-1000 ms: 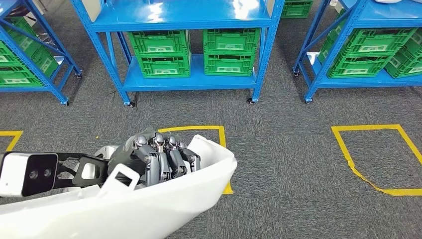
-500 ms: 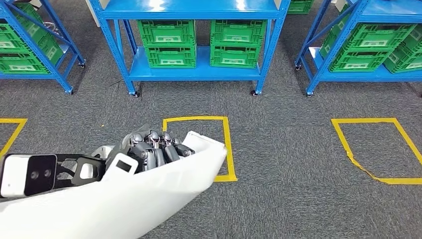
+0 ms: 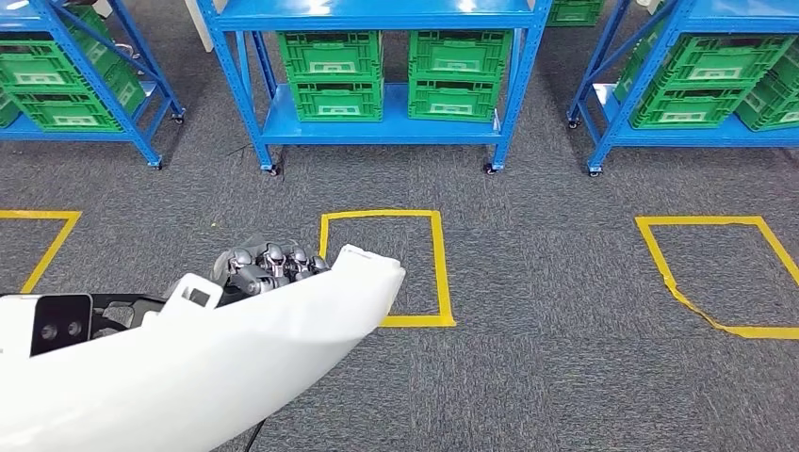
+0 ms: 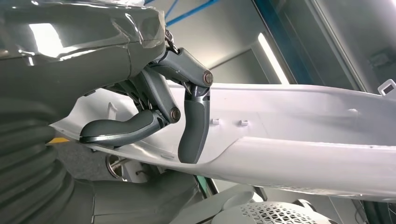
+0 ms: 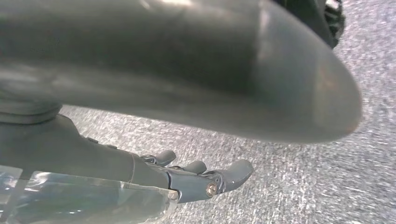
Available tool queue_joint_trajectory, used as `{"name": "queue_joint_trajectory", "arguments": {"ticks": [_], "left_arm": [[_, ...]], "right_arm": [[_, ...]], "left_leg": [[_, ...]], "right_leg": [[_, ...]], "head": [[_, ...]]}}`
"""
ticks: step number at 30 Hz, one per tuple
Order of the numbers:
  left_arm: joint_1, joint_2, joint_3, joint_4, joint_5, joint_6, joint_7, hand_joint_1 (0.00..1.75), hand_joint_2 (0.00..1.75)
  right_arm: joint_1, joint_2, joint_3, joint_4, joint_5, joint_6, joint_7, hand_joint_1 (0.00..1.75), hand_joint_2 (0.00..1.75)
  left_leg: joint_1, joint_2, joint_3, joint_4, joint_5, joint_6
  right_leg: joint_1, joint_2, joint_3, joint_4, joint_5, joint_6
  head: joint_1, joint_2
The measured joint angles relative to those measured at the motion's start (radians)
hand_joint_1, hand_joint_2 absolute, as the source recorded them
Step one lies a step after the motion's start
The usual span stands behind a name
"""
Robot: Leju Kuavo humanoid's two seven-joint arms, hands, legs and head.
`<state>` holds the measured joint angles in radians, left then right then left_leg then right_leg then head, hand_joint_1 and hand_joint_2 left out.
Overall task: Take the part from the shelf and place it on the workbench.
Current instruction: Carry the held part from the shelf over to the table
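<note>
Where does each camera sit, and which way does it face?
Head view: high on the body, facing forward and down at the blue shelves; left hand holds the white part.
Left wrist view: behind the left hand, sharing that white part.
Right wrist view: behind the right hand, facing carpet.

One white part [image 3: 236, 358], three blue shelves [image 3: 377, 132], three floor squares [image 3: 435, 268]

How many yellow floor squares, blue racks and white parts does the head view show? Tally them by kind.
Yellow floor squares: 3
Blue racks: 3
White part: 1
Total: 7
</note>
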<state>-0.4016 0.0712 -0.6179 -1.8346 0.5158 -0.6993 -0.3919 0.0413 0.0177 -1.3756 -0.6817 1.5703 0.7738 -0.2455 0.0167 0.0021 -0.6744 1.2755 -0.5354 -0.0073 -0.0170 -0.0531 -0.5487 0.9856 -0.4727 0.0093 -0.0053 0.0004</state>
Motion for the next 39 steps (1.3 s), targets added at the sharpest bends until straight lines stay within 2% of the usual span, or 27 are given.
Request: {"name": "queue_joint_trajectory", "arguments": {"ticks": [1,3,5,7,8,10,12,13,14,16,17,19,20,22,23,24,26,27,28,30,31,32,33,35,37,38,39], "left_arm": [[0.000,0.000,0.000,-0.002,0.000,0.000,0.000,1.75,1.75],[0.001,-0.001,0.001,-0.008,0.000,0.000,0.002,1.75,1.75],[0.001,-0.002,0.003,-0.014,-0.001,0.000,0.004,1.75,1.75],[0.002,-0.004,0.003,-0.019,-0.003,-0.001,0.006,1.75,1.75],[0.003,-0.005,0.004,-0.022,-0.004,-0.001,0.007,1.75,1.75],[0.005,-0.009,0.004,-0.028,-0.008,0.000,0.009,1.75,1.75],[0.008,-0.012,0.004,-0.032,-0.012,0.001,0.012,1.75,1.75],[0.010,-0.012,0.004,-0.034,-0.014,0.002,0.013,1.75,1.75],[0.012,-0.012,0.004,-0.034,-0.014,0.002,0.014,1.75,1.75],[0.015,-0.012,0.004,-0.035,-0.014,0.003,0.015,1.75,1.75],[0.015,-0.012,0.004,-0.037,-0.014,0.003,0.015,1.75,1.75],[0.016,-0.012,0.004,-0.043,-0.014,0.003,0.015,1.75,1.75],[0.016,-0.013,0.004,-0.045,-0.014,0.003,0.015,1.75,1.75],[0.017,-0.013,0.005,-0.047,-0.014,0.004,0.016,1.75,1.75],[0.018,-0.013,0.006,-0.047,-0.015,0.006,0.016,1.75,1.75],[0.018,-0.012,0.008,-0.047,-0.016,0.007,0.016,1.75,1.75],[0.019,-0.011,0.012,-0.048,-0.018,0.009,0.015,1.75,1.75],[0.019,-0.010,0.014,-0.048,-0.020,0.009,0.014,1.75,1.75],[0.020,-0.008,0.016,-0.048,-0.022,0.009,0.013,1.75,1.75],[0.020,-0.006,0.018,-0.048,-0.027,0.010,0.008,1.75,1.75],[0.020,-0.005,0.019,-0.048,-0.029,0.010,0.005,1.75,1.75],[0.019,-0.004,0.019,-0.048,-0.031,0.011,0.003,1.75,1.75],[0.018,-0.004,0.019,-0.049,-0.033,0.013,0.000,1.75,1.75],[0.014,-0.005,0.019,-0.051,-0.035,0.017,-0.004,1.75,1.75],[0.012,-0.005,0.019,-0.052,-0.040,0.024,-0.006,1.75,1.75],[0.012,-0.005,0.019,-0.052,-0.042,0.027,-0.007,1.75,1.75],[0.012,-0.004,0.019,-0.052,-0.044,0.028,-0.008,1.75,1.75]], "right_arm": [[-0.001,-0.001,-0.003,0.000,0.001,-0.001,0.002,0.00,0.00],[-0.006,-0.004,-0.009,0.000,0.001,-0.007,0.003,0.00,0.00],[-0.013,-0.009,-0.014,0.002,0.001,-0.018,0.001,0.00,0.00],[-0.016,-0.017,-0.016,0.012,0.001,-0.029,0.000,0.00,0.00],[-0.016,-0.023,-0.016,0.021,0.001,-0.034,0.000,0.00,0.00],[-0.014,-0.035,-0.016,0.044,0.002,-0.048,0.002,0.00,0.00],[-0.014,-0.046,-0.016,0.067,0.002,-0.063,0.004,0.00,0.00],[-0.015,-0.049,-0.016,0.078,0.002,-0.068,0.004,0.00,0.00],[-0.016,-0.053,-0.016,0.087,0.002,-0.073,0.004,0.00,0.00],[-0.018,-0.058,-0.016,0.100,0.002,-0.076,0.005,0.00,0.00],[-0.019,-0.061,-0.016,0.104,0.002,-0.077,0.005,0.00,0.00],[-0.023,-0.066,-0.016,0.111,0.002,-0.077,0.005,0.00,0.00],[-0.024,-0.068,-0.016,0.115,0.002,-0.078,0.006,0.00,0.00],[-0.025,-0.071,-0.016,0.124,0.003,-0.084,0.008,0.00,0.00],[-0.026,-0.073,-0.015,0.129,0.003,-0.088,0.009,0.00,0.00],[-0.026,-0.074,-0.015,0.135,0.003,-0.093,0.010,0.00,0.00],[-0.027,-0.078,-0.012,0.149,0.003,-0.102,0.011,0.00,0.00],[-0.027,-0.081,-0.010,0.157,0.003,-0.107,0.011,0.00,0.00],[-0.027,-0.083,-0.009,0.165,0.003,-0.112,0.011,0.00,0.00],[-0.028,-0.091,-0.008,0.182,0.002,-0.122,0.011,0.00,0.00],[-0.029,-0.094,-0.008,0.191,0.002,-0.128,0.011,0.00,0.00],[-0.031,-0.096,-0.008,0.199,0.001,-0.133,0.011,0.00,0.00],[-0.033,-0.098,-0.008,0.207,0.000,-0.140,0.009,0.00,0.00],[-0.036,-0.100,-0.008,0.222,-0.001,-0.166,0.001,0.00,0.00],[-0.038,-0.101,-0.006,0.233,0.000,-0.216,-0.020,0.00,0.00],[-0.038,-0.100,-0.004,0.237,0.000,-0.237,-0.034,0.00,0.00],[-0.038,-0.102,-0.001,0.243,-0.002,-0.246,-0.049,0.00,0.00]], "left_leg": [[0.005,0.002,0.049,-0.059,0.021,-0.002],[0.004,0.004,0.145,-0.193,0.023,0.000],[-0.005,0.003,0.178,-0.258,0.010,0.009],[-0.009,0.004,0.167,-0.273,0.023,0.026],[-0.009,0.005,0.158,-0.279,0.033,0.037],[-0.010,0.006,0.133,-0.285,0.058,0.055],[-0.017,0.004,0.101,-0.284,0.083,0.063],[-0.021,0.002,0.086,-0.284,0.095,0.065],[-0.024,0.001,0.071,-0.283,0.107,0.065],[-0.027,-0.002,0.042,-0.280,0.130,0.063],[-0.029,-0.005,0.028,-0.277,0.141,0.060],[-0.032,-0.007,0.009,-0.272,0.163,0.051],[-0.032,-0.008,0.004,-0.272,0.174,0.046],[-0.029,-0.009,-0.003,-0.275,0.189,0.035],[-0.027,-0.009,-0.009,-0.266,0.173,0.029],[-0.025,-0.008,-0.018,-0.241,0.138,0.023],[-0.018,-0.007,-0.042,-0.135,0.026,0.012],[-0.015,-0.007,-0.052,-0.067,-0.016,0.008],[-0.013,-0.006,-0.056,-0.009,-0.033,0.005],[-0.011,-0.005,-0.024,0.024,0.000,0.005],[-0.011,-0.005,0.018,-0.011,0.028,0.009],[-0.012,-0.005,0.074,-0.074,0.039,0.014],[-0.014,-0.005,0.135,-0.156,0.031,0.020],[-0.021,-0.005,0.214,-0.274,-0.002,0.031],[-0.027,-0.004,0.216,-0.308,0.003,0.040],[-0.028,-0.001,0.208,-0.313,0.018,0.047],[-0.027,0.000,0.197,-0.319,0.034,0.055]], "right_leg": [[-0.002,-0.004,-0.012,0.009,0.003,0.004],[-0.003,-0.007,-0.029,0.019,0.013,0.018],[-0.006,-0.010,-0.039,0.019,0.031,0.036],[-0.010,-0.005,-0.051,0.018,0.040,0.050],[-0.012,0.004,-0.060,0.030,0.026,0.050],[-0.012,0.029,-0.091,0.110,-0.050,0.037],[-0.011,0.043,-0.123,0.241,-0.127,0.029],[-0.010,0.044,-0.127,0.289,-0.138,0.034],[-0.010,0.045,-0.117,0.309,-0.128,0.042],[-0.010,0.046,-0.048,0.241,-0.078,0.057],[-0.008,0.048,0.008,0.164,-0.066,0.057],[-0.004,0.052,0.095,0.020,-0.078,0.043],[0.000,0.053,0.112,-0.016,-0.087,0.035],[0.001,0.051,0.099,-0.024,-0.077,0.020],[-0.001,0.048,0.090,-0.023,-0.067,0.010],[-0.003,0.045,0.079,-0.024,-0.056,0.000],[-0.002,0.039,0.056,-0.022,-0.031,-0.012],[-0.001,0.037,0.042,-0.021,-0.019,-0.013],[0.000,0.035,0.027,-0.018,-0.006,-0.012],[0.002,0.034,-0.010,-0.008,0.016,-0.008],[0.003,0.034,-0.028,-0.002,0.026,-0.007],[0.004,0.034,-0.042,0.002,0.035,-0.005],[0.006,0.034,-0.051,0.006,0.043,-0.001],[0.006,0.035,-0.061,0.005,0.063,0.010],[0.003,0.034,-0.068,-0.001,0.085,0.025],[0.001,0.035,-0.074,0.000,0.086,0.029],[0.001,0.037,-0.084,0.014,0.068,0.027]], "head": [[0.000,0.000],[0.000,0.000],[0.001,0.000],[0.001,0.000],[0.002,0.000],[0.006,0.000],[0.008,0.000],[0.009,0.000],[0.009,0.000],[0.010,0.000],[0.010,0.000],[0.009,0.000],[0.009,0.000],[0.009,0.000],[0.009,0.000],[0.007,0.000],[0.005,0.000],[0.004,0.000],[0.004,0.000],[0.004,0.000],[0.003,0.000],[0.003,0.000],[0.004,0.000],[0.004,0.000],[0.004,0.000],[0.004,0.000],[0.005,0.000]]}}
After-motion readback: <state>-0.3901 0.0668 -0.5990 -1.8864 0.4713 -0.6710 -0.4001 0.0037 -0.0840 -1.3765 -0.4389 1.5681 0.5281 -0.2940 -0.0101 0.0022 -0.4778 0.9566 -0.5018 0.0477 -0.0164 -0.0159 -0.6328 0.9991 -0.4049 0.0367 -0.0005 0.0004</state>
